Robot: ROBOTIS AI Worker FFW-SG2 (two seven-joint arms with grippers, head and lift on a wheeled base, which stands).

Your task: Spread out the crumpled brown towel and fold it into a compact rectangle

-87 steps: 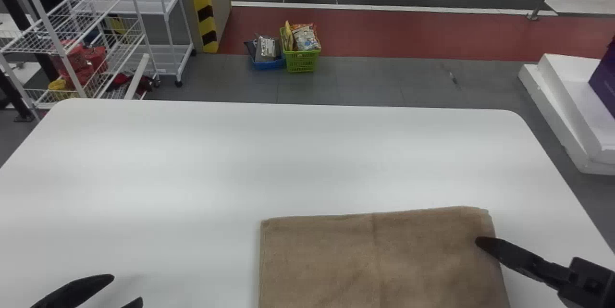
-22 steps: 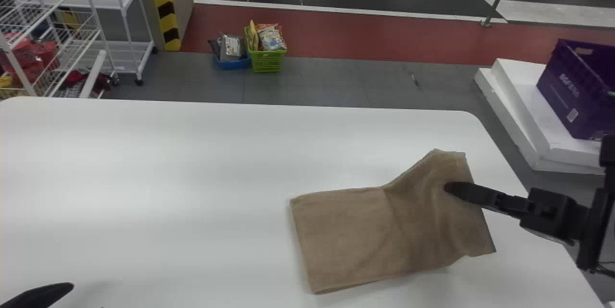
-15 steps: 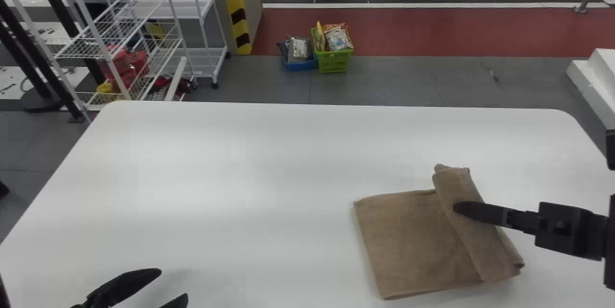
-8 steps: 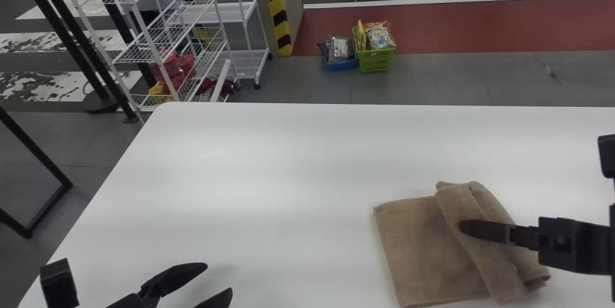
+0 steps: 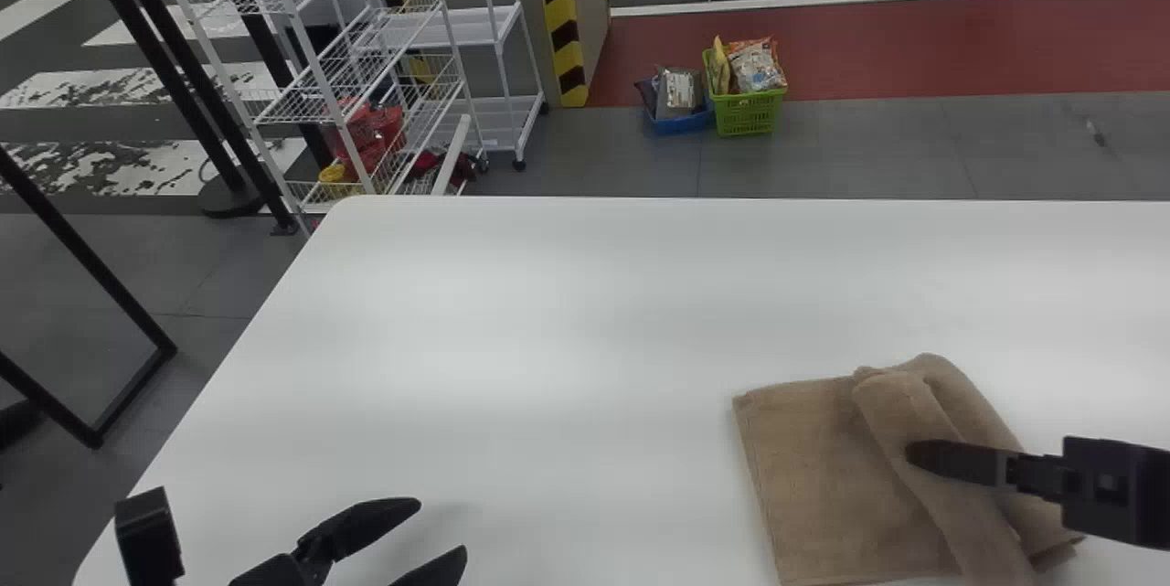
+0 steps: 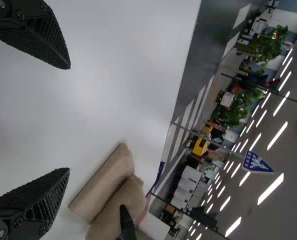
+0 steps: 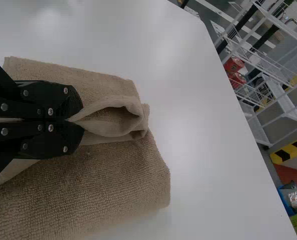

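The brown towel (image 5: 804, 476) lies on the bench (image 5: 548, 312), on the robot's right and toward the near side, partly folded. Its left part is a flat, fairly smooth panel with a straight left edge. Over the panel's right side runs a raised, doubled strip, and to the right of that comes a second soft, rounded fold, ending in a bunched near right corner. The cloth has a coarse, nubbly weave, and in the right wrist view the strip gapes into a hollow loop just beside the fingertips.

The strip's long axis slants in the head view, its far end toward the robot's left and its near end toward the right; the panel's left edge leans the same way, though less. The near edge runs out of the head view, so the towel's overall long axis is hard to judge.

The right gripper (image 5: 914, 455) comes in from the right with its fingers together, clamped on the raised strip. The left gripper (image 5: 441, 532) is above the bench's near left part, well apart from the towel, with its two fingers spread and nothing between them.
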